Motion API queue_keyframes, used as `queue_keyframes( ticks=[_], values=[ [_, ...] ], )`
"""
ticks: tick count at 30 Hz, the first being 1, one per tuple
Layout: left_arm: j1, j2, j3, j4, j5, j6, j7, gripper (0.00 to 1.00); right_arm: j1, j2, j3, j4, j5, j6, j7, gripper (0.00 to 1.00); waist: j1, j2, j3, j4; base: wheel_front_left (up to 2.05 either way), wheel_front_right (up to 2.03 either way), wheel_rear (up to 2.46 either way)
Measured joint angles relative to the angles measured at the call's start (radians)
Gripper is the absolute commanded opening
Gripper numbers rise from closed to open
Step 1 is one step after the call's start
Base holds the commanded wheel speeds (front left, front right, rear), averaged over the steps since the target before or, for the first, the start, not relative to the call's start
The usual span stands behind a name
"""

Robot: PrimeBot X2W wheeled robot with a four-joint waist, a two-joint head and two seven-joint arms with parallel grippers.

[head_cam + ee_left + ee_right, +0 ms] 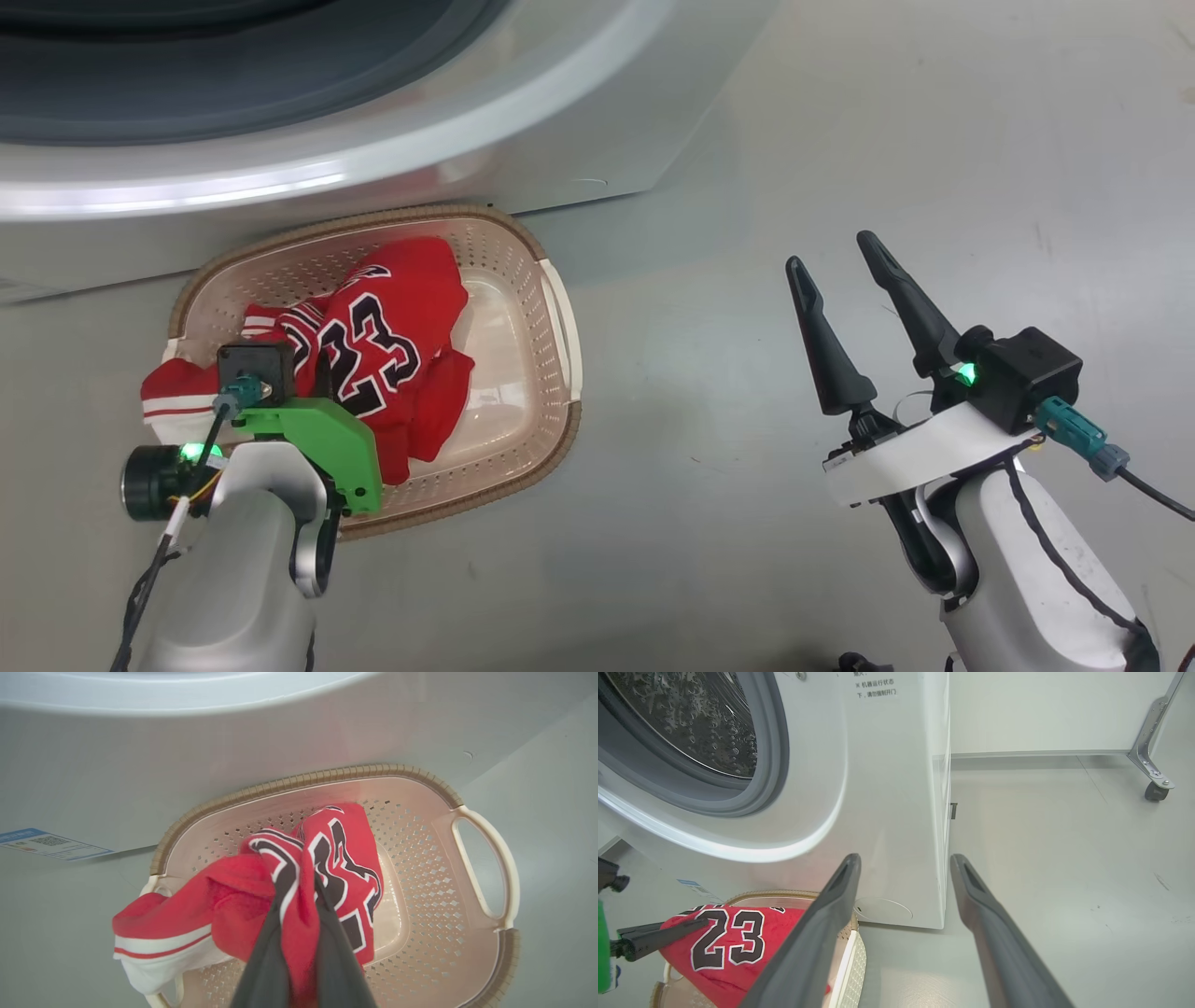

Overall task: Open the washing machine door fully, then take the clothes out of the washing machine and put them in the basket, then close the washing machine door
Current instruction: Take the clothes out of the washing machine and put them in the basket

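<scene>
Your left gripper (pixel 301 882) is pinched tight on a fold of the clothes (pixel 392 317), a red number 23 jersey bunched in the basket (pixel 551 439). The bundle's long axis runs along the basket's length, parallel to the front of the washing machine (pixel 280 177). Its white-striped hem points left and hangs over the left handle end. Your right gripper (pixel 833 254) is spread wide and empty, over the floor (pixel 709 355) well right of the basket, with its fingers pointing towards the machine.
</scene>
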Motion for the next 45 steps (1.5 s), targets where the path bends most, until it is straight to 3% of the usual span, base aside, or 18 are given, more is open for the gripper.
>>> queue_keyframes(
  ticks=[4,5,6,7,8,29,45],
  values=[
    [-0.009,0.0,0.005,0.08,-0.014,-0.002,0.029,0.0,-0.002,0.002,-0.001,0.011,0.002,0.0,-0.001,1.0,0.0,0.0,0.008,-0.018,0.0,0.0,0.0],
    [-0.009,-0.001,0.005,0.094,-0.013,-0.002,0.027,0.47,-0.002,0.002,-0.001,0.013,0.003,0.0,-0.002,1.0,0.0,0.0,0.009,-0.02,0.0,0.0,0.0],
    [-0.01,-0.002,0.009,0.108,-0.014,-0.002,0.025,0.87,-0.003,0.002,0.0,0.019,0.003,0.0,-0.003,1.0,0.0,0.0,0.009,-0.021,0.0,0.0,0.0],
    [-0.012,-0.002,0.011,0.12,-0.014,-0.002,0.025,0.97,-0.004,0.002,-0.001,0.022,0.003,0.0,-0.007,1.0,0.0,0.0,0.008,-0.022,0.0,0.0,0.0],
    [-0.015,-0.001,0.013,0.128,-0.014,-0.002,0.022,1.0,-0.004,0.002,-0.001,0.023,0.003,0.0,-0.009,1.0,0.0,0.0,0.007,-0.023,0.0,0.0,0.0],
    [-0.028,-0.006,0.036,0.196,-0.032,-0.032,-0.219,1.0,0.005,-0.008,-0.021,0.086,0.003,0.0,-0.02,1.0,0.0,0.0,-0.093,0.02,0.0,0.0,0.0],
    [0.003,-0.009,0.019,-0.002,0.009,-0.035,-0.275,1.0,0.052,-0.031,-0.047,0.115,0.001,-0.012,-0.027,1.0,0.0,0.0,-0.224,0.086,0.0,0.0,0.0]
  ],
)
